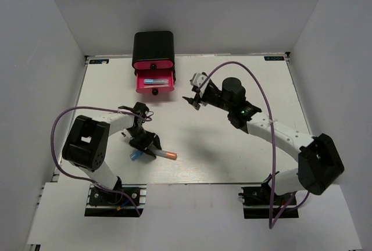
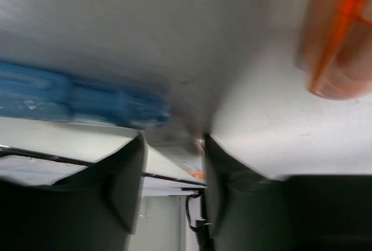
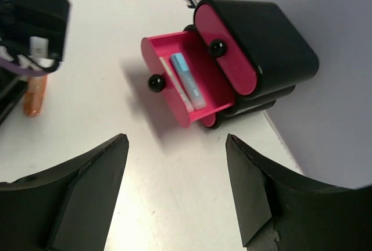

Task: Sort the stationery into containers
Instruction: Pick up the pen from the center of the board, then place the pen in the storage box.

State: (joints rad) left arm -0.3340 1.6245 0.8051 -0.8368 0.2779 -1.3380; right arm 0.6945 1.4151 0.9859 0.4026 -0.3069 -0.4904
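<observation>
The black cabinet point(image 1: 154, 46) stands at the back, its middle pink drawer point(image 1: 154, 82) pulled open with a blue piece point(image 3: 187, 80) and a whitish piece point(image 3: 174, 83) inside. My left gripper point(image 1: 145, 140) is low over the table, jaws open with nothing between them. A blue piece point(image 1: 135, 157) lies just left of it and a grey piece with an orange tip point(image 1: 166, 154) just right. In the blurred left wrist view the blue piece point(image 2: 75, 101) and the orange tip point(image 2: 340, 36) lie beyond the fingers point(image 2: 125, 181). My right gripper point(image 1: 195, 93) is open and empty, right of the drawer.
White walls close the table point(image 1: 244, 146) on three sides. The top pink drawer point(image 3: 232, 59) is shut. The right wrist view shows the left arm's wrist point(image 3: 29, 18) at the upper left, over the orange tip point(image 3: 35, 95).
</observation>
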